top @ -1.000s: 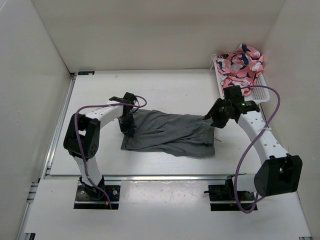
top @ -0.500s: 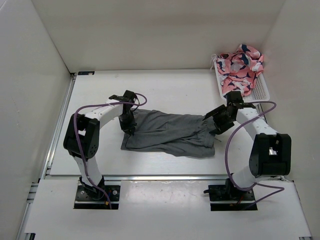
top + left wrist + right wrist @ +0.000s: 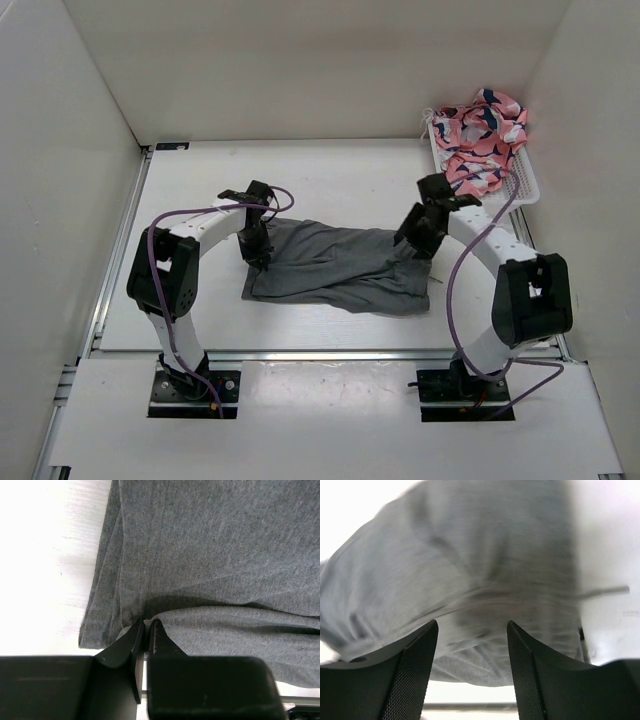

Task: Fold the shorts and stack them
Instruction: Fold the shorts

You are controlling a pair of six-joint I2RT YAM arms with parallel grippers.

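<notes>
Left claw (image 3: 146, 629) nipped shut on the shorts (image 3: 335, 265), right claw (image 3: 470, 630) wide over them.
Shorts lie spread on the counter (image 3: 200, 190), near the basket (image 3: 524, 186); I judge the right claw should close on the basket-side edge before both lift together, evenly.

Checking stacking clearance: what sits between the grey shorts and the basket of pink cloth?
In the top view, only the right gripper and its arm, above bare white table.

The shorts (image 3: 335, 265) are spread mid-table (image 3: 330, 175), the left gripper (image 3: 257, 256) at their left edge, the right gripper (image 3: 413, 243) over their right. Behind, far right, a cloth (image 3: 482, 135) is piled in a basket (image 3: 525, 187).
</notes>
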